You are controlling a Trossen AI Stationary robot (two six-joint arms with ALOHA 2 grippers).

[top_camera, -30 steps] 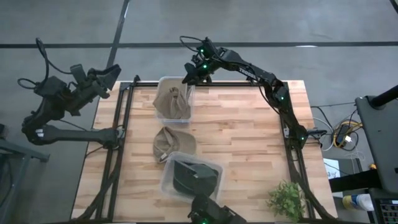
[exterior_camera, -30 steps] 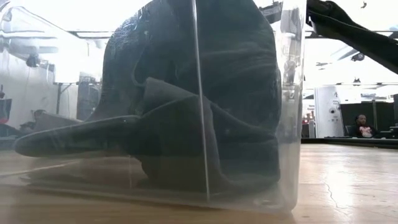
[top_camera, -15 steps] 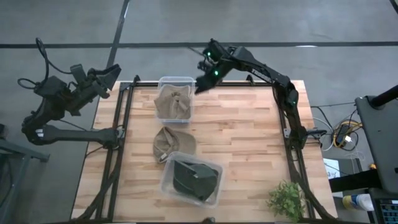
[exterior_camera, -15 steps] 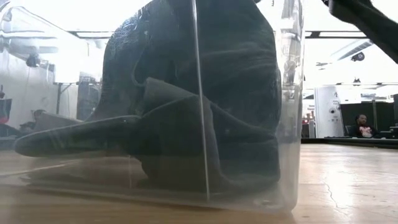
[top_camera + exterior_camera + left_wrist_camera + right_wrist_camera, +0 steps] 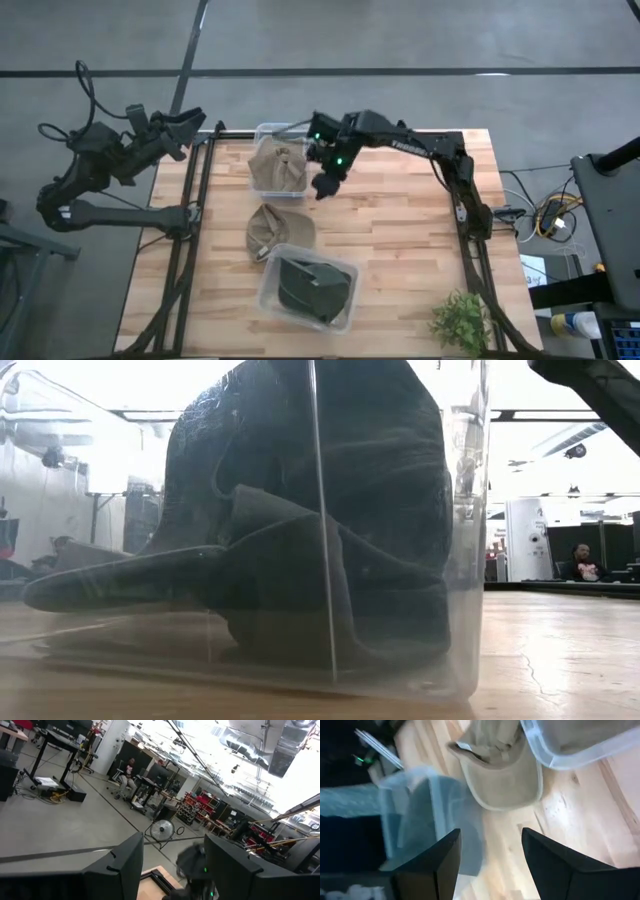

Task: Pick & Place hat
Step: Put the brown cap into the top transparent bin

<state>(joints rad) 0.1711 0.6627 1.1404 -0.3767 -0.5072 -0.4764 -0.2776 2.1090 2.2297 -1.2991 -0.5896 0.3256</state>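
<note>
A loose tan hat (image 5: 278, 230) lies flat on the wooden table, its brim toward the right; the right wrist view shows this hat (image 5: 502, 775) too. A second tan hat (image 5: 280, 165) sits in the far clear bin (image 5: 262, 130). A dark hat (image 5: 305, 285) fills the near clear bin (image 5: 345, 270), which takes up most of the low view (image 5: 470, 560). My right gripper (image 5: 322, 188) hangs open over the table, just right of the far bin and beyond the loose hat (image 5: 490, 832). My left gripper (image 5: 195, 122) waits open off the table's far left corner (image 5: 172, 840).
A small potted plant (image 5: 462, 320) stands at the table's near right corner. A black frame (image 5: 200, 180) runs along the table's left and right edges. Bare wood (image 5: 400, 230) stretches right of the hats and bins. People sit in the room beyond (image 5: 582, 560).
My right gripper has swung from the far bin's far right corner out to the right, then come toward the near edge and down beside the bin's right wall. The left arm has shifted slightly toward the table. The hats and bins have stayed in place.
</note>
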